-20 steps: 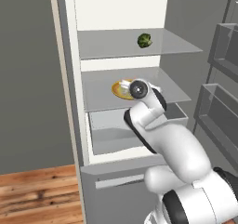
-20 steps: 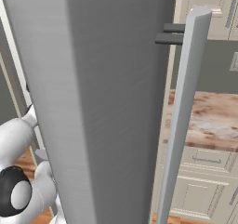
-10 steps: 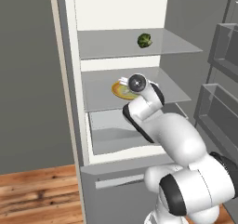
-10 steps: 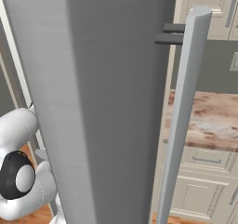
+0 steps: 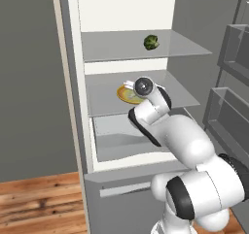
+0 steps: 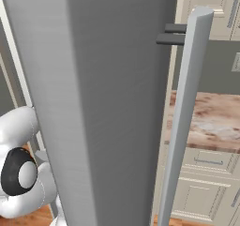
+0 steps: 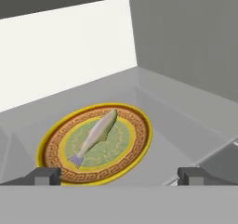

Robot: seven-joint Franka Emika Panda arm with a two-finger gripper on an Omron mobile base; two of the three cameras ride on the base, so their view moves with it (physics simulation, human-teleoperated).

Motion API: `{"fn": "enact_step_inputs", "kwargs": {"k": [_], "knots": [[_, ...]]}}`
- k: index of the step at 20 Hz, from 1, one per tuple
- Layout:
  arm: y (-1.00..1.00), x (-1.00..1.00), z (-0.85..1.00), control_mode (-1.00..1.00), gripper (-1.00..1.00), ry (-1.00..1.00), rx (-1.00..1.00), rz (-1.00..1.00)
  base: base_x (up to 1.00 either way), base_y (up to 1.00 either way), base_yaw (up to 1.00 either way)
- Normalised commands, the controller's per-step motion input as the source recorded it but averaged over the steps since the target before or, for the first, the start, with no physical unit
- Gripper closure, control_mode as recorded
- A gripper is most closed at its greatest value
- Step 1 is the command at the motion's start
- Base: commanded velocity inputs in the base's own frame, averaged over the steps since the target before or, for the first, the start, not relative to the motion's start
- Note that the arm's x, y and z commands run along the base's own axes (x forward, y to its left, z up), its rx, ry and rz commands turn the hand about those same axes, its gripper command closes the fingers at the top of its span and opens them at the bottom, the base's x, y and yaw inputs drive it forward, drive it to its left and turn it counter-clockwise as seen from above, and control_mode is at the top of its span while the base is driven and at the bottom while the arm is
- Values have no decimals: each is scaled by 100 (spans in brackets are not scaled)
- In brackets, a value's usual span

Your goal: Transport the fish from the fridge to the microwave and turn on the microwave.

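The fish (image 7: 97,135) is small, pale and slender, and lies across a yellow-orange plate (image 7: 136,141) on the fridge's middle glass shelf (image 5: 187,94). In the left base view the plate (image 5: 124,96) peeks out beside the hand, with the fish partly hidden there. My gripper (image 7: 118,175) hangs open just short of the plate, its two dark fingertips (image 7: 44,175) wide apart with nothing between them. The fridge (image 5: 73,58) stands open, white-framed with a grey inside. The microwave is out of view.
A round green vegetable (image 5: 151,42) sits on the upper shelf. Below the plate's shelf is a clear drawer (image 5: 116,131). Door bins (image 5: 233,48) hang at the right. The grey fridge door (image 6: 108,89) with its long handle (image 6: 183,122) blocks the right base view, with counter (image 6: 211,117) and cream cabinets (image 6: 206,192) behind.
The arm has reached further into the fridge at the middle shelf, the hand moving up and in toward the plate. The jaws stayed open.
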Motion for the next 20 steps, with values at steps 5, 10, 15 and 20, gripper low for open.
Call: {"fn": "enact_step_inputs", "kwargs": {"k": [5, 10, 15, 20], "knots": [[-7, 16, 0, -100, -100, 0, 3, 3, 0, 0, 0], [-4, 12, -2, -100, -100, 1, 3, 2, 0, 0, 0], [-3, 11, -1, -100, -100, 0, 5, 1, 0, 0, 0], [-6, 13, 0, -100, -100, 0, 3, 1, 0, 0, 0]]}}
